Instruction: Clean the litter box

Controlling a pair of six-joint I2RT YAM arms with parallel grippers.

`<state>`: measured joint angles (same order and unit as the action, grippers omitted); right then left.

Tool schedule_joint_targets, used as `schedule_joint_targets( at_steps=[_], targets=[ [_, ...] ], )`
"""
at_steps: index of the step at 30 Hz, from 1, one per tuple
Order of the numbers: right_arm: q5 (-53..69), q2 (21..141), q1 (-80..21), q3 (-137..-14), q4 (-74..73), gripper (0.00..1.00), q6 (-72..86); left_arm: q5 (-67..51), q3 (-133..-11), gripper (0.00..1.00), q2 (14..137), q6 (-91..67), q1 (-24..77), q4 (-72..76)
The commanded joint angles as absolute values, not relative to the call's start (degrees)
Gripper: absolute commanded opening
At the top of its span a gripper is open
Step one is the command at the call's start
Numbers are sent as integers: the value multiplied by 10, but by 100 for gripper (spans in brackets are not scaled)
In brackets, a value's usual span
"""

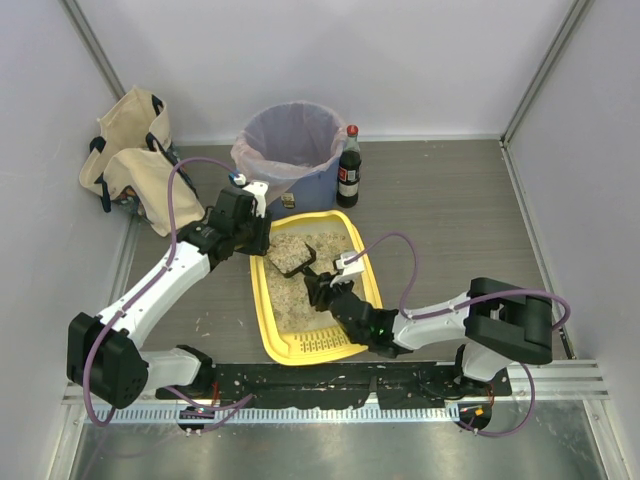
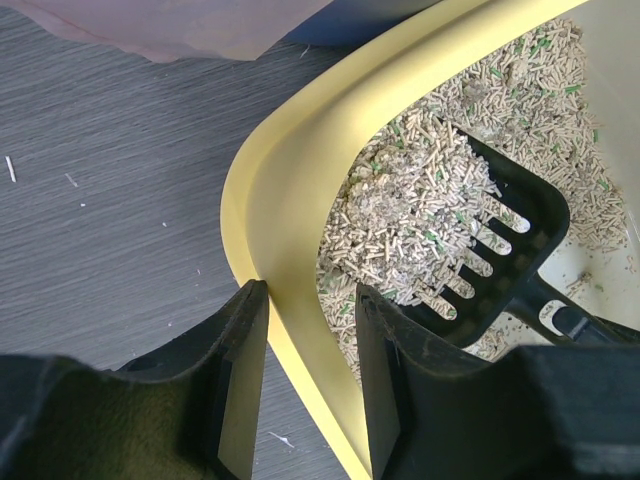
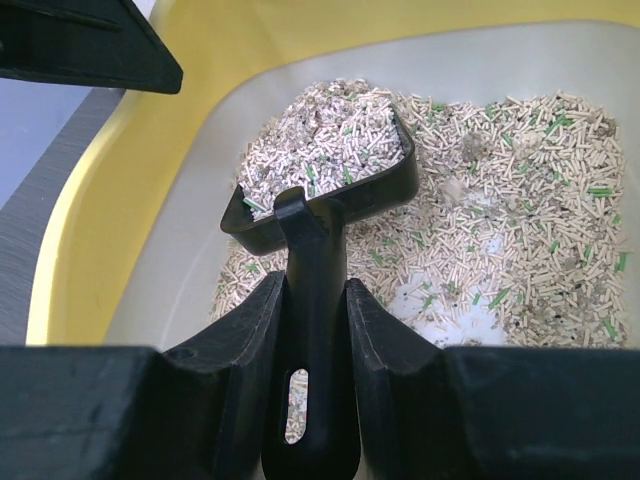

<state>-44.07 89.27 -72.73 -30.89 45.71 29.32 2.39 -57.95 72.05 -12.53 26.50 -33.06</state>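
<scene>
The yellow litter box (image 1: pixel 258 300) lies in the middle of the table, its slotted grille (image 1: pixel 320 347) at the near end and beige pellets inside. My left gripper (image 1: pixel 256 243) is at the box's far left corner. In the left wrist view its jaws (image 2: pixel 310 350) straddle the yellow rim (image 2: pixel 260 190) and close on it. My right gripper (image 1: pixel 322 288) is over the box, shut on the handle of a black slotted scoop (image 1: pixel 285 263). The scoop (image 3: pixel 330 170) is heaped with pellets and held just above the litter near that corner. It also shows in the left wrist view (image 2: pixel 535 205).
A round blue bin with a clear liner (image 1: pixel 290 140) stands just behind the box. A dark bottle with a red cap (image 1: pixel 349 168) is to its right. A beige tote bag (image 1: pixel 130 150) sits at the back left. Walls close in both sides.
</scene>
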Motion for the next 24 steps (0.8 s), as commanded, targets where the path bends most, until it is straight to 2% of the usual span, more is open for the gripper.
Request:
schedule_joint_targets(
  at_steps=[1, 6, 19, 24],
  targets=[
    [-487, 865, -737, -312, 519, 2, 297, -8, -599, 42, 718, -123, 272, -323],
    [-513, 859, -739, -301, 495, 2, 336, -6, -599, 42, 717, -123, 272, -323],
    [-520, 852, -755, -227, 691, 1, 230, -4, -599, 42, 718, -123, 272, -323],
    [-529, 838, -762, -211, 705, 1, 216, -4, -599, 42, 718, -122, 272, -323]
  ],
)
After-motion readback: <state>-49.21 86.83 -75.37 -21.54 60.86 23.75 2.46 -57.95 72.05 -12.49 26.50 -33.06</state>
